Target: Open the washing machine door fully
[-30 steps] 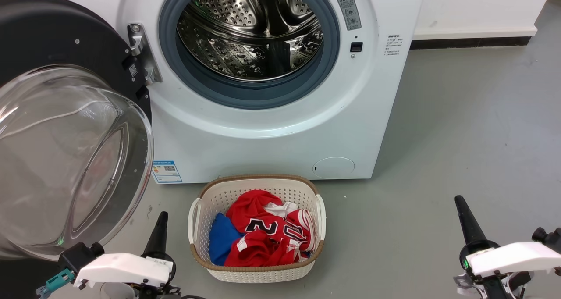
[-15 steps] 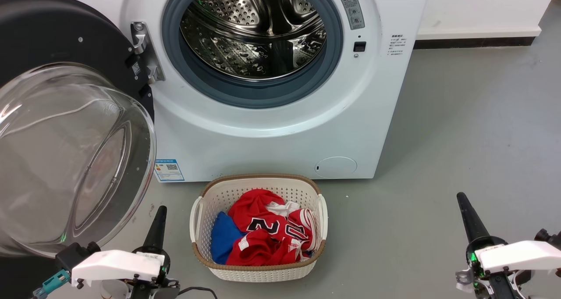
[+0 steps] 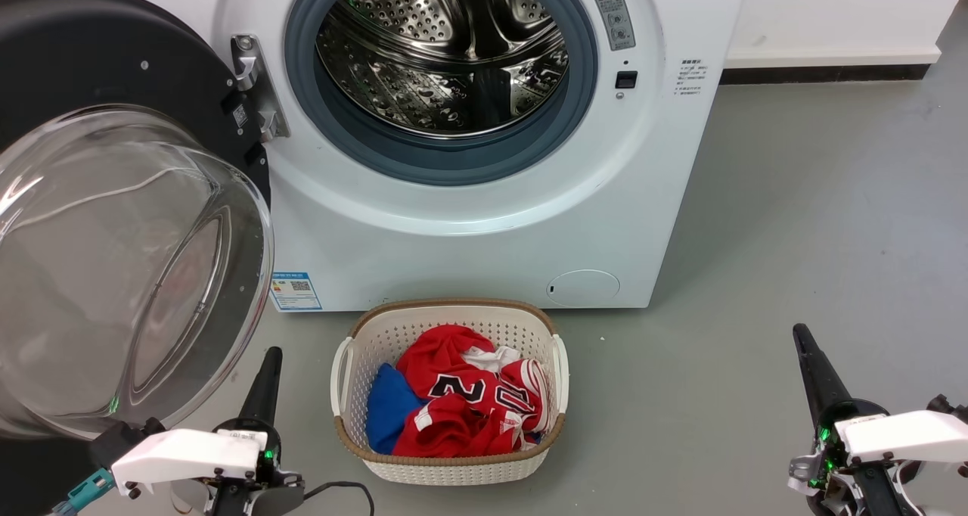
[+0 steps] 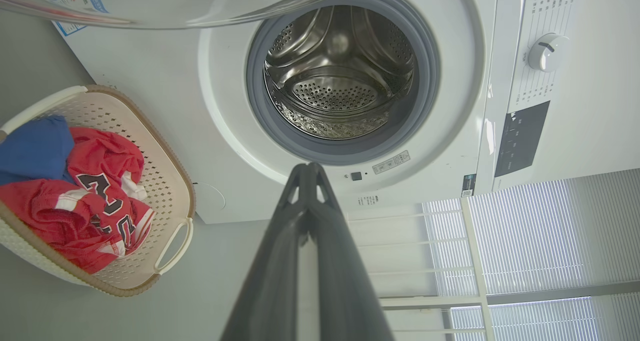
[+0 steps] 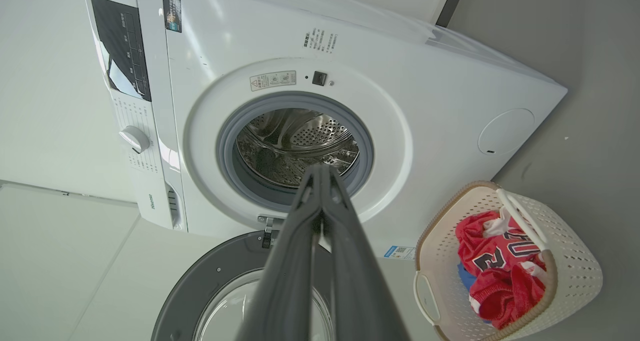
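The white washing machine (image 3: 469, 236) stands ahead with its steel drum (image 3: 446, 47) exposed. The washing machine door (image 3: 113, 274) is swung wide open to the left on its hinge (image 3: 253, 88). Its black ring frame faces me and the clear glass bowl bulges toward the camera. Nothing touches it. My left gripper (image 3: 271, 355) is shut and empty, low on the floor side just right of the glass bowl. My right gripper (image 3: 800, 334) is shut and empty at the lower right, far from the door. In the wrist views, both the left gripper (image 4: 308, 167) and the right gripper (image 5: 320, 168) point at the drum opening.
A white lattice laundry basket (image 3: 454, 312) with red and blue clothes (image 3: 461, 402) sits on the grey floor right in front of the machine, between my two grippers. Bare floor (image 3: 794, 198) stretches to the right of the machine, up to a white wall.
The whole picture has slid slightly right, so the camera moved. The left gripper has drifted a little left and the right a little right. The door holds the same open position.
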Available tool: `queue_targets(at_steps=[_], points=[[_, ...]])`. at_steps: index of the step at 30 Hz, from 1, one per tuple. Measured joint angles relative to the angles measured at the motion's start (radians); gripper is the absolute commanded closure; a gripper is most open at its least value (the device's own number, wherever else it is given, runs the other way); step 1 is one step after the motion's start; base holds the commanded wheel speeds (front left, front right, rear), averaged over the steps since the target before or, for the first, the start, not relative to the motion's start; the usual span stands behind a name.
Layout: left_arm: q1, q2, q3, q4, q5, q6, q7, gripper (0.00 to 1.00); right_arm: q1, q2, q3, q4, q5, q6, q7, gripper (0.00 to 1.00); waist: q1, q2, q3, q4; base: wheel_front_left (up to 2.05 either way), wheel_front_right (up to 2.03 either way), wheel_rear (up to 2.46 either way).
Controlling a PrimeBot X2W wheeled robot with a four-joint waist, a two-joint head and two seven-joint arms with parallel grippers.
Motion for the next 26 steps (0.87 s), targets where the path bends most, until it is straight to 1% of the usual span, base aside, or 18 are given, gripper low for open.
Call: queue_targets(at_steps=[26], points=[[-0.02,-0.026,0.051,0.005,-0.168,-0.033,0.044,1.0,-0.02,0.007,-0.023,0.01,0.197,0.0,0.034,1.0,0.0,0.0,0.004,0.014,0.0,0.0,0.0]])
